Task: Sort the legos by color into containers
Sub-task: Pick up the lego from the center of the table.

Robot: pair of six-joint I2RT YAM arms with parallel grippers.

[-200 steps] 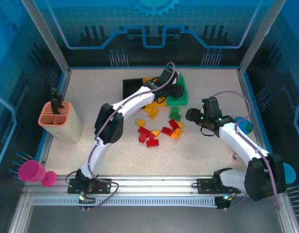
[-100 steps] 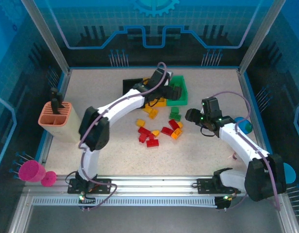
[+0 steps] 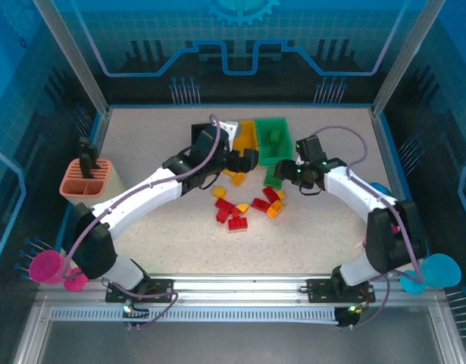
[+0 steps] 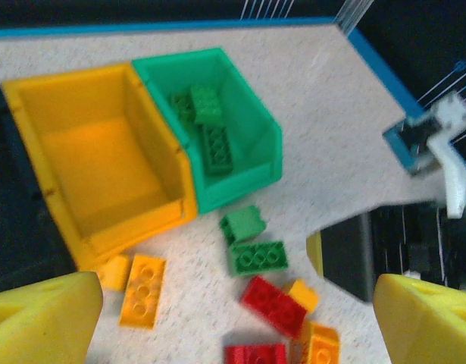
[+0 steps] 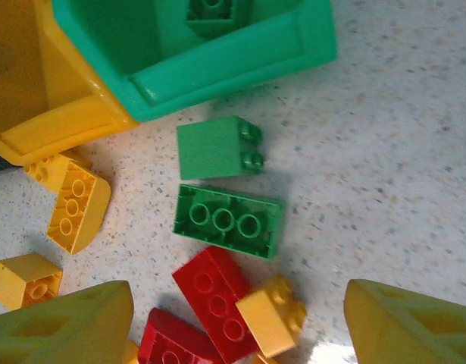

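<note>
Three containers stand side by side at the back: a black bin [image 3: 200, 135], a yellow bin [image 3: 246, 135] and a green bin [image 3: 274, 144] with green legos [image 4: 210, 129] inside. Loose red, yellow and green legos [image 3: 248, 201] lie in front of them. My left gripper [image 3: 245, 159] hovers open and empty just in front of the yellow bin [image 4: 96, 152]. My right gripper [image 3: 289, 176] is open low over two green bricks [image 5: 227, 221], a red brick [image 5: 216, 294] and a yellow brick [image 5: 270, 315]; nothing is held between its fingers [image 5: 66, 326].
A salmon-pink divided holder [image 3: 92, 186] stands at the left edge. A pink cup [image 3: 51, 267] lies at the near left and a blue cup [image 3: 437, 269] at the near right. Blue rails border the table.
My left arm has pulled back from over the green bin toward the left and near side, its jaws now wide open. My right arm has swung in toward the loose bricks.
</note>
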